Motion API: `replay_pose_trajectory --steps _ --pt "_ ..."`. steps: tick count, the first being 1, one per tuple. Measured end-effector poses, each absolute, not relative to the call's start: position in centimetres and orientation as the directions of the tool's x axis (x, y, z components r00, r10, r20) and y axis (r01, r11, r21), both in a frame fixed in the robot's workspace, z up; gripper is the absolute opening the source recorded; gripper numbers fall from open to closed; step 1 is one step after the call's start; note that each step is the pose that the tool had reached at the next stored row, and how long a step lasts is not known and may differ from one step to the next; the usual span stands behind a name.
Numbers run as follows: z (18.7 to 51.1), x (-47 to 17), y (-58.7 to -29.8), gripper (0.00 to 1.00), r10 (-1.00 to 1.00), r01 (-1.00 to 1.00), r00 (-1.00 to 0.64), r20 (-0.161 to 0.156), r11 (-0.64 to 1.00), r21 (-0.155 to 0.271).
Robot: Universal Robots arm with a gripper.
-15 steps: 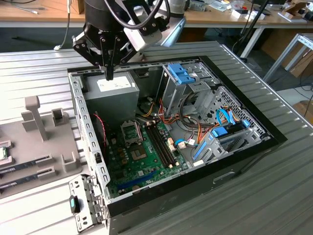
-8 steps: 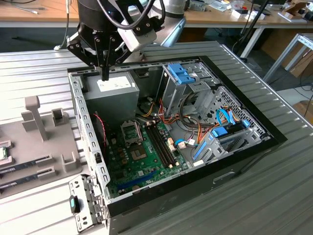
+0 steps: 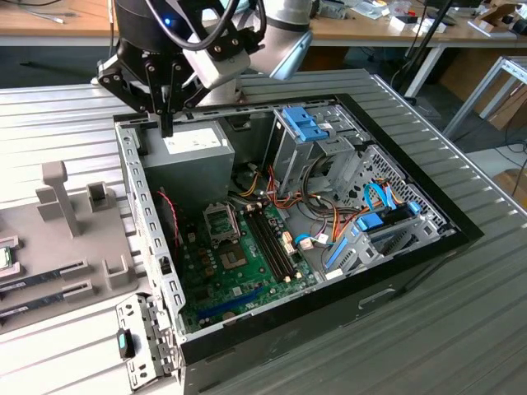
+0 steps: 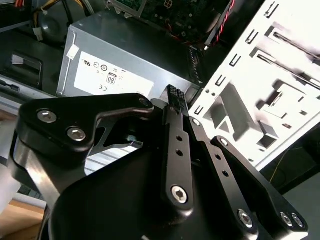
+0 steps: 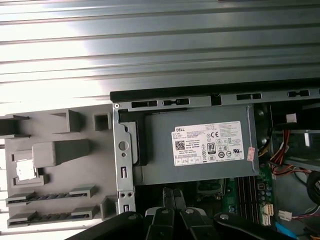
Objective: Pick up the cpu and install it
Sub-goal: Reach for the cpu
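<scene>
The cpu (image 3: 4, 257) is a small silvery square with a green rim, lying in a pocket of the grey fixture tray (image 3: 62, 247) at the exterior view's left edge. The first wrist view shows the cpu (image 5: 24, 170) in the fixture tray (image 5: 55, 165) beside the case. My gripper (image 3: 167, 125) hangs over the case's back left corner, above the grey power supply (image 3: 185, 160), far from the cpu. Its fingers (image 4: 172, 97) are shut with nothing between them. The motherboard's metal-framed socket (image 3: 221, 220) sits in the open computer case (image 3: 412, 255).
Memory sticks (image 3: 41, 276) lie in slots of the fixture tray. Inside the case are cables, a blue-topped drive cage (image 3: 309, 127) and memory slots (image 3: 272, 243). The ribbed metal table (image 3: 461, 329) surrounds the case. Wooden benches stand behind.
</scene>
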State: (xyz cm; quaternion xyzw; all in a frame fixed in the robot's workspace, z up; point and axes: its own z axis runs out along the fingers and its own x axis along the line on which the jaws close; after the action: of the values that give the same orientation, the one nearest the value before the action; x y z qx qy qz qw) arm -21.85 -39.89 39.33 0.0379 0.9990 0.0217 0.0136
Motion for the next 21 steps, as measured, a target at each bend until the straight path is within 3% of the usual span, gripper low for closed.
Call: replay_pose_trajectory --steps 21 --pt "39.3 -24.6 -39.9 0.11 0.076 0.075 -0.997 -0.026 0.996 0.044"
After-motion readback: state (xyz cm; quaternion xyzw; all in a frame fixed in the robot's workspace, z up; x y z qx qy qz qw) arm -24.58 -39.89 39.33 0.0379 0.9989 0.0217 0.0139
